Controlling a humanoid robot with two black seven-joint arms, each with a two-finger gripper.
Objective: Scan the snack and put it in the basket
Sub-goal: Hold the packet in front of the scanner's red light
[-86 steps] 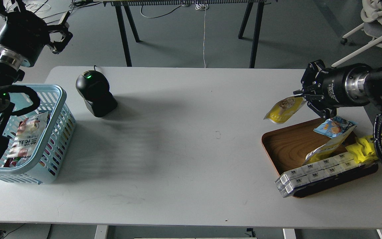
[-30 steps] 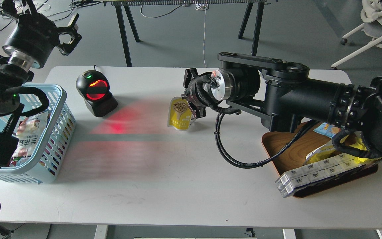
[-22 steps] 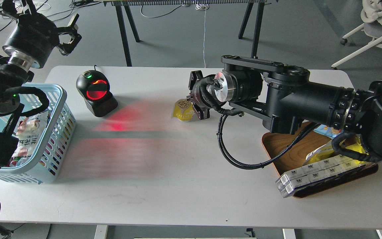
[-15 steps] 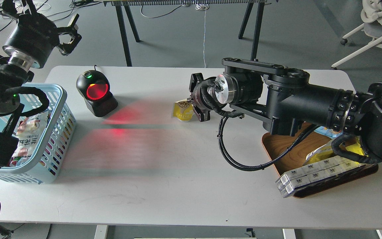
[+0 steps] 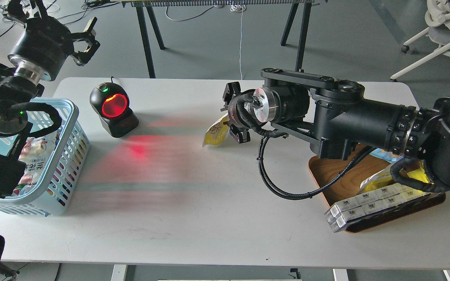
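The snack (image 5: pixel 216 132) is a small yellow pouch with a round picture of beige balls. My right gripper (image 5: pixel 229 119) is shut on its right edge and holds it tilted just above the table's middle, facing the black scanner (image 5: pixel 112 108), whose window glows red. The light blue basket (image 5: pixel 63 164) stands at the table's left edge with several packets inside. My left gripper (image 5: pixel 86 39) is raised behind the table's far left corner, above the basket, with its fingers spread open and empty.
A brown wooden tray (image 5: pixel 338 175) at the right holds white cartons (image 5: pixel 369 205), a yellow pouch and other packets, partly hidden by my right arm (image 5: pixel 365 117). Red scanner light falls on the white table (image 5: pixel 209 210) between scanner and snack.
My right gripper carried the snack from over the tray to the table's middle, in front of the scanner, which lit red. In the last half second the pouch tilted from upright to slanted.
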